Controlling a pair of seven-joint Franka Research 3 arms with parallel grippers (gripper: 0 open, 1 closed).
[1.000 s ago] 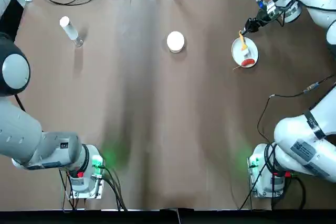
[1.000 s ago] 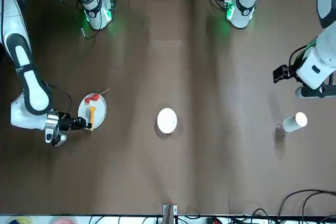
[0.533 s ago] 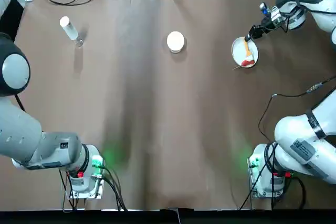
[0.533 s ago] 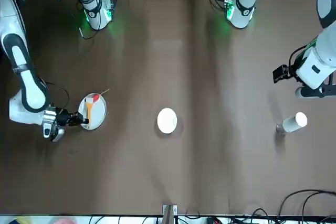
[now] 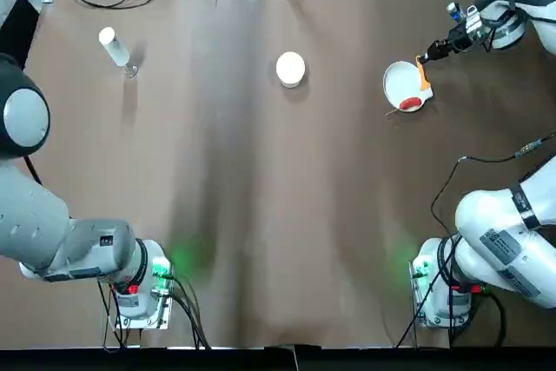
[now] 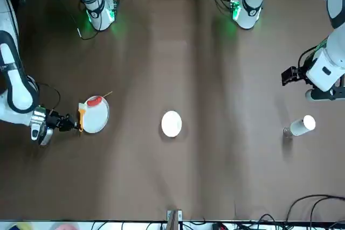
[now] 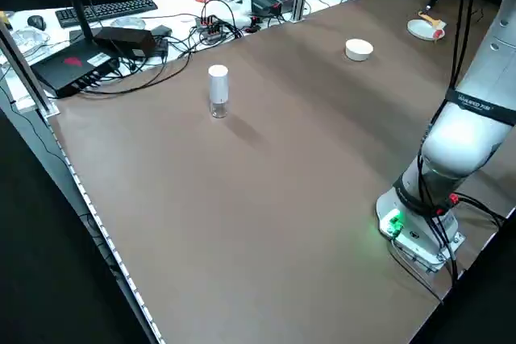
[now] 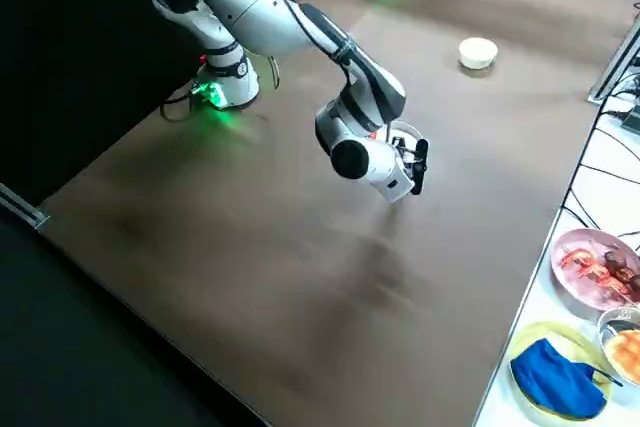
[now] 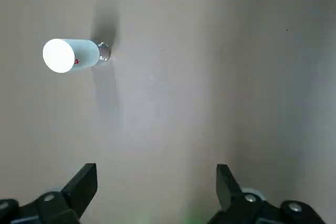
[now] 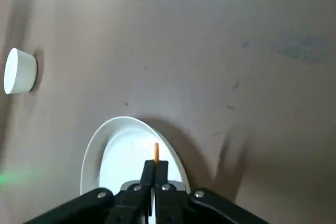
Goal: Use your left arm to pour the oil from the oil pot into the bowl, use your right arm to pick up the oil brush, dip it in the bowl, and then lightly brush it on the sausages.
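Now the right gripper [image 5: 423, 59], pinched on the oil brush [image 5: 425, 82], has edged it towards the plate's rim [image 5: 387, 76] beside it, likely freeing it for dipping. Left gripper [image 9: 157, 165] hangs wide, oil pot [image 9: 79, 54] ahead

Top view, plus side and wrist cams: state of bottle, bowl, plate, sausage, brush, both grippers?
Oil pot: upright, white cap on.
White bowl: upright, contents can't be told.
White plate: flat on table, carrying sausage.
Sausage: skewered, lying at rim.
Oil brush: gripped by handle, at plate's edge.
Left gripper: open, empty, above table.
Right gripper: shut on brush handle.
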